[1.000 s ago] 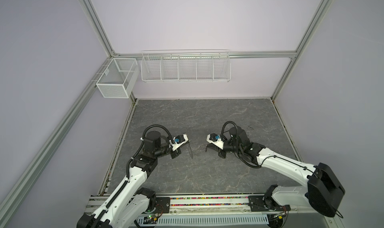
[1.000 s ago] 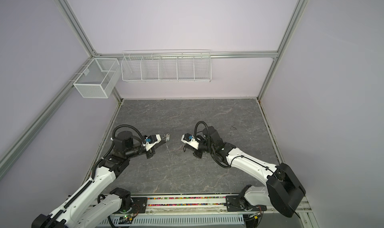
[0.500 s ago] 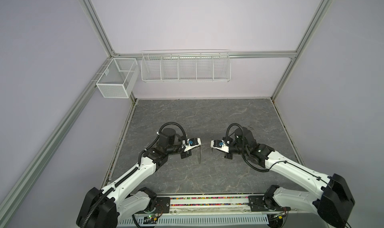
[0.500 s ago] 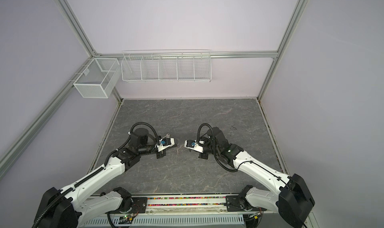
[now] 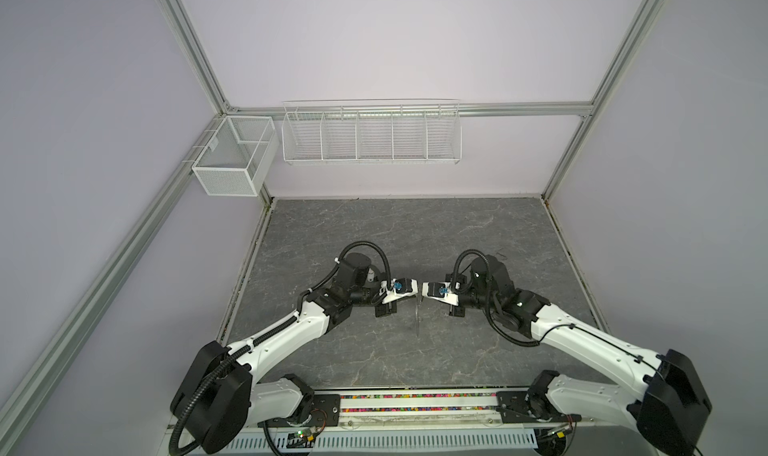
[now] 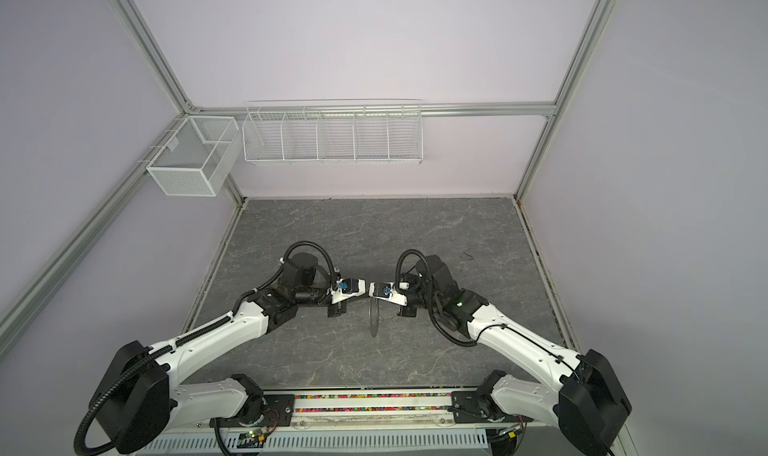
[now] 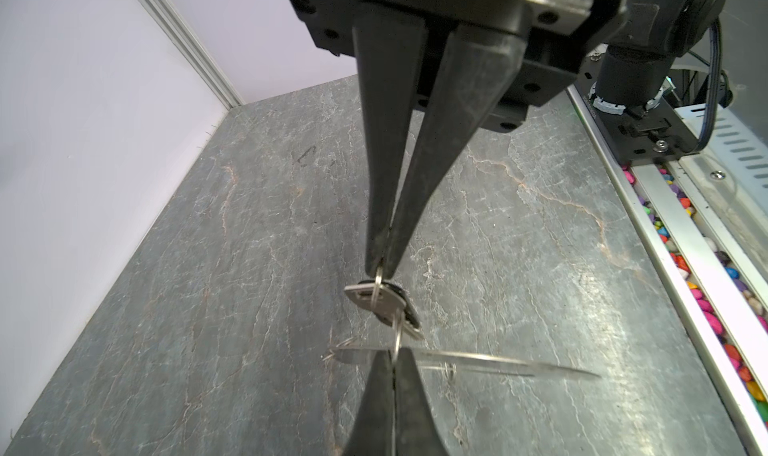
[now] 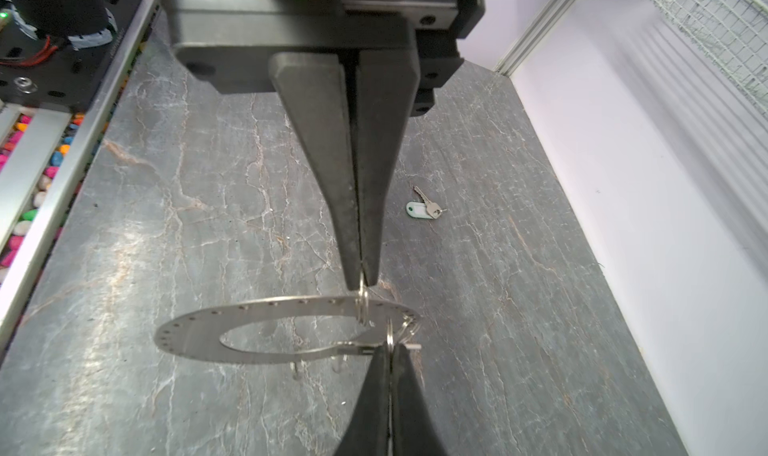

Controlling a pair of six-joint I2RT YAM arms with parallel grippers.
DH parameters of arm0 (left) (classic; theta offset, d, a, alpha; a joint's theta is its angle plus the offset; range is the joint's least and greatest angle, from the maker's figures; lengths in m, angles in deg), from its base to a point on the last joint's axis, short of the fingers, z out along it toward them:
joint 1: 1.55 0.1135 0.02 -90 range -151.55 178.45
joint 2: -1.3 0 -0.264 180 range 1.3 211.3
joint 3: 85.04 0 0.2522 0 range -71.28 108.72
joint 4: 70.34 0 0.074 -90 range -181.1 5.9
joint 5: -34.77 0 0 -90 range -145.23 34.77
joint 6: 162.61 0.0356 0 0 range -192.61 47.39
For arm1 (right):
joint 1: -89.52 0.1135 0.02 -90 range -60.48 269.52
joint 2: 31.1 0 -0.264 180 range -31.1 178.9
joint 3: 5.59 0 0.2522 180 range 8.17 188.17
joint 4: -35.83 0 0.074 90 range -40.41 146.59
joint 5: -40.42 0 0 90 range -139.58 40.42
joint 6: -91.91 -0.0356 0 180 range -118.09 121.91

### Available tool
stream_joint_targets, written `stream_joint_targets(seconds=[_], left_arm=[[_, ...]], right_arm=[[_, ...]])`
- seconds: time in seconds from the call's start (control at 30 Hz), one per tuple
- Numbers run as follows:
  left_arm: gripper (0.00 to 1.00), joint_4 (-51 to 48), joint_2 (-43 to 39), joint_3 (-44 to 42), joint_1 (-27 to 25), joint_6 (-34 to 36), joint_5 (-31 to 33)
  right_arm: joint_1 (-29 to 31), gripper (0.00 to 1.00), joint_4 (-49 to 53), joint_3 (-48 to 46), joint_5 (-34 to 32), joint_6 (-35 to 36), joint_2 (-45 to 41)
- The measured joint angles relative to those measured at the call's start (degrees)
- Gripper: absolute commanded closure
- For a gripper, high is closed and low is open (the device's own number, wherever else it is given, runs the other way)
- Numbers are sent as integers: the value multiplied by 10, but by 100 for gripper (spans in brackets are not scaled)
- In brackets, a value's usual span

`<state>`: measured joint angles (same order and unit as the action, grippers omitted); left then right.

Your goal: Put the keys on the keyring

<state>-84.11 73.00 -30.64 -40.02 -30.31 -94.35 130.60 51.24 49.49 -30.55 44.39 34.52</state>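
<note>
Keyring [image 8: 195, 329] hangs below tool tips at desk [image 5: 374, 233] centre; second ago sat further toward 9 o'clock, tips wider apart. Left tool [image 8: 362, 281] pinched on its small loop [image 8: 363, 308], right tool [image 7: 379, 266] on black-tag key [image 7: 374, 302] ring. White-tag key [image 8: 415, 209] plain in right wrist view only.

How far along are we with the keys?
Done: nothing surely. In hand: the left gripper holds the keyring by a small ring; the right gripper holds the black-tag key beside it; threaded or not, I cannot tell. Left: the white-tag key, lying on the table.
</note>
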Motion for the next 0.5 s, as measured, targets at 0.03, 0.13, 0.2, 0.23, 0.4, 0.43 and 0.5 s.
stream_joint_targets(seconds=[0.03,0.13,0.2,0.23,0.4,0.43,0.5], left_arm=[[100,0,1,0,-2,0,-1],[100,1,3,0,-5,0,-3],[100,1,6,1,-6,-2,-5],[100,1,8,3,-6,-2,-7],[100,1,14,14,-7,-2,-11],[100,1,14,15,-8,-2,-12],[100,1,14,16,-8,-2,-13]], right_arm=[[0,93,-7,-5,-2,2,-2],[0,93,-17,-12,1,11,-6],[0,93,-22,-13,6,14,-6],[0,93,-25,-13,9,15,-6],[3,93,-32,-13,22,21,-6],[3,93,-32,-13,25,23,-6],[3,93,-31,-13,30,28,-6]])
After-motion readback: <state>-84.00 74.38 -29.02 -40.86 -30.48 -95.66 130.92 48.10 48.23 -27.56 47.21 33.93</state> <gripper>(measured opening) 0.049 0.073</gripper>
